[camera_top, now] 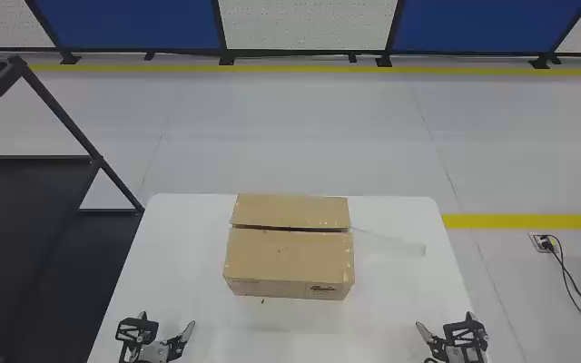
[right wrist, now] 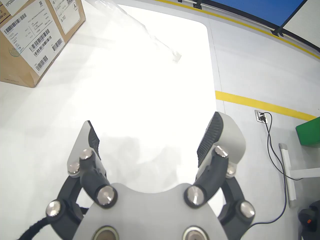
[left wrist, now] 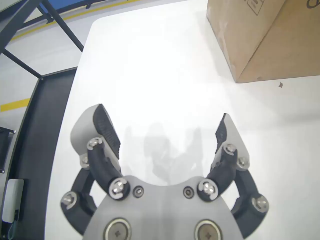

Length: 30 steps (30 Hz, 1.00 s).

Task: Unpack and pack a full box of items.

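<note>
A closed brown cardboard box (camera_top: pixel 289 247) stands in the middle of the white table (camera_top: pixel 182 272), its top flaps meeting along a seam. A strip of clear tape (camera_top: pixel 390 240) hangs off its right side onto the table. My left gripper (camera_top: pixel 156 336) is at the table's front left corner, open and holding nothing, with the box (left wrist: pixel 265 26) off ahead of it. At the front right corner my right gripper (camera_top: pixel 452 338) is also open and holds nothing; the box (right wrist: pixel 37 26) with its labels and the tape strip (right wrist: pixel 140 26) lie ahead of it.
A black metal rack (camera_top: pixel 45 181) stands close to the table's left edge. Blue and white partition panels (camera_top: pixel 300 23) line the far side of the room. A floor socket with a cable (right wrist: pixel 262 117) lies to the table's right.
</note>
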Motion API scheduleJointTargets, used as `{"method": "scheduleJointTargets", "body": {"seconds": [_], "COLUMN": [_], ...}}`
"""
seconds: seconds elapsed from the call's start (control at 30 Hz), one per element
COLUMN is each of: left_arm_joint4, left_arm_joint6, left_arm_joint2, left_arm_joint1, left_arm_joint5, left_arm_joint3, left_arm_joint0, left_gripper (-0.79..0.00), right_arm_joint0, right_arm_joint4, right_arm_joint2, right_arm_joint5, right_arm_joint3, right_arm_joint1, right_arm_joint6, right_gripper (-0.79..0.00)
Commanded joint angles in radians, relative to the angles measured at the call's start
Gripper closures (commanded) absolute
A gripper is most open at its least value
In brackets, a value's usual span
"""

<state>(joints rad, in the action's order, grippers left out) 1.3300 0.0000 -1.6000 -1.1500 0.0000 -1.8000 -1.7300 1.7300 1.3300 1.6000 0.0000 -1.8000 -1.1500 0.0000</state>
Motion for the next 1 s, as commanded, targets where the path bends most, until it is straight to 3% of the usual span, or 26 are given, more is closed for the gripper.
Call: {"method": "scheduleJointTargets", "body": {"seconds": [0.0, 0.43, 0.6, 0.83, 0.97], "left_arm_joint4": [0.000, -0.008, -0.018, -0.049, -0.020], "left_arm_joint6": [0.000, 0.004, 0.027, 0.038, 0.054], "left_arm_joint2": [0.000, -0.007, -0.022, -0.069, -0.084], "left_arm_joint1": [0.000, 0.000, -0.001, 0.001, 0.004], "left_arm_joint5": [0.000, -0.019, -0.045, -0.090, -0.111], "left_arm_joint3": [0.000, 0.002, -0.010, -0.061, -0.087], "left_arm_joint0": [0.000, 0.004, 0.025, 0.041, 0.026], "left_gripper": [-0.784, -0.785, -0.785, -0.785, -0.785], "right_arm_joint0": [0.000, 0.009, 0.000, -0.024, -0.034], "right_arm_joint4": [0.000, -0.007, -0.080, -0.345, -0.389], "right_arm_joint2": [0.000, 0.000, 0.025, 0.101, 0.142], "right_arm_joint5": [0.000, -0.055, -0.136, -0.290, -0.259], "right_arm_joint3": [0.000, -0.046, -0.127, -0.247, -0.277], "right_arm_joint1": [0.000, -0.001, 0.003, 0.012, 0.014], "right_arm_joint6": [0.000, 0.009, 0.136, 0.358, 0.416], "right_gripper": [-0.784, -0.785, -0.785, -0.785, -0.785]}}
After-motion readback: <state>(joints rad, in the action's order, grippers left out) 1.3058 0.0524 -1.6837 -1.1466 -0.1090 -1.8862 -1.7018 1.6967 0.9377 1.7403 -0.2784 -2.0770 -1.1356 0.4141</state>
